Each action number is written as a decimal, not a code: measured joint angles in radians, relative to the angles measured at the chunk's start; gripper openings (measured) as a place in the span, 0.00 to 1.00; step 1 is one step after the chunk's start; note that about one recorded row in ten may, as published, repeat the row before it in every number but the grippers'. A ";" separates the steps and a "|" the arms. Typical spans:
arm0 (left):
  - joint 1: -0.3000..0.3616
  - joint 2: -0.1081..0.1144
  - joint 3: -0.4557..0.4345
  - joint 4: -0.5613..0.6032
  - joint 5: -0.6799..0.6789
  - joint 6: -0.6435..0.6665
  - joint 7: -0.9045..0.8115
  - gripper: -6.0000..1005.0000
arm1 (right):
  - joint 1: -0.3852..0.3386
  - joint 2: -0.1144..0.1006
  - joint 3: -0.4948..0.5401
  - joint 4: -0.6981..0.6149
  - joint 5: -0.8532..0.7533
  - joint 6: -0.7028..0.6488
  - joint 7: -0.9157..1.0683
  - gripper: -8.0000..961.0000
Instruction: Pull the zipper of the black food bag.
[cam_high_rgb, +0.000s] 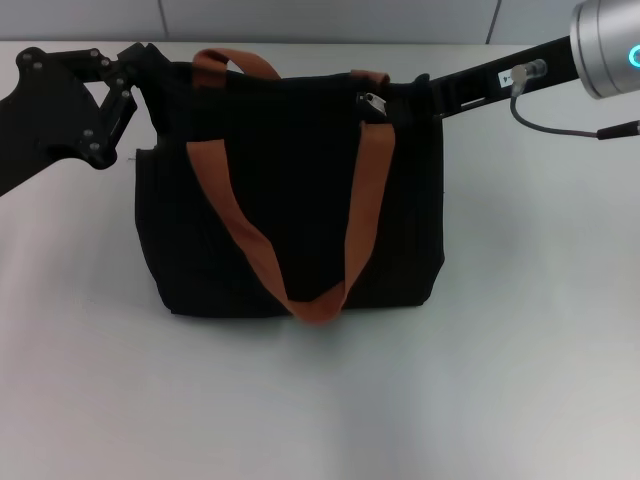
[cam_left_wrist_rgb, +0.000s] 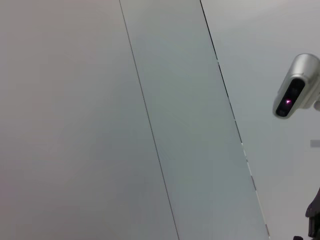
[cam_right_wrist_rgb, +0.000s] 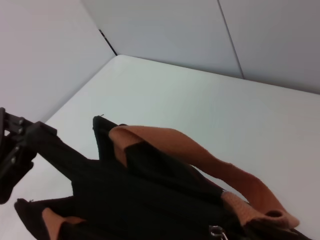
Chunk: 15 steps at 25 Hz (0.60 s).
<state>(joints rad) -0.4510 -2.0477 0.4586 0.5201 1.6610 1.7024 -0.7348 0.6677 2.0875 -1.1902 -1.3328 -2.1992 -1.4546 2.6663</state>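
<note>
The right tool (cam_high_rgb: 415, 97) ends at the top right corner of the black food bag (cam_high_rgb: 290, 200), black against black — whether its fingers are apart or closed cannot be told. The zipper (cam_high_rgb: 372, 102) shows only as a small silver glint by the strap; in the right wrist view it sits at the lower edge (cam_right_wrist_rgb: 216, 232), partly cut off. The zip track itself is lost in the dark fabric. The left tool (cam_high_rgb: 140, 75) meets the bag's top left corner, its tips hidden against the cloth. The left wrist view shows no bag — only wall panels (cam_left_wrist_rgb: 150, 125) and a grey camera (cam_left_wrist_rgb: 296, 92).
</note>
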 joint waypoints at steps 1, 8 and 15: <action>0.000 0.000 0.000 0.000 -0.001 0.000 0.000 0.13 | -0.016 0.000 0.000 -0.012 0.030 -0.003 -0.007 0.01; -0.002 -0.006 0.002 0.000 -0.001 0.000 0.000 0.14 | -0.071 -0.001 0.014 0.000 0.160 -0.005 -0.103 0.04; -0.002 -0.008 0.002 0.000 0.000 0.002 0.000 0.14 | -0.163 -0.006 0.128 0.134 0.478 -0.015 -0.447 0.14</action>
<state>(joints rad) -0.4533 -2.0555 0.4606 0.5200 1.6606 1.7046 -0.7347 0.5044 2.0815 -1.0622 -1.1985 -1.7216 -1.4701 2.2192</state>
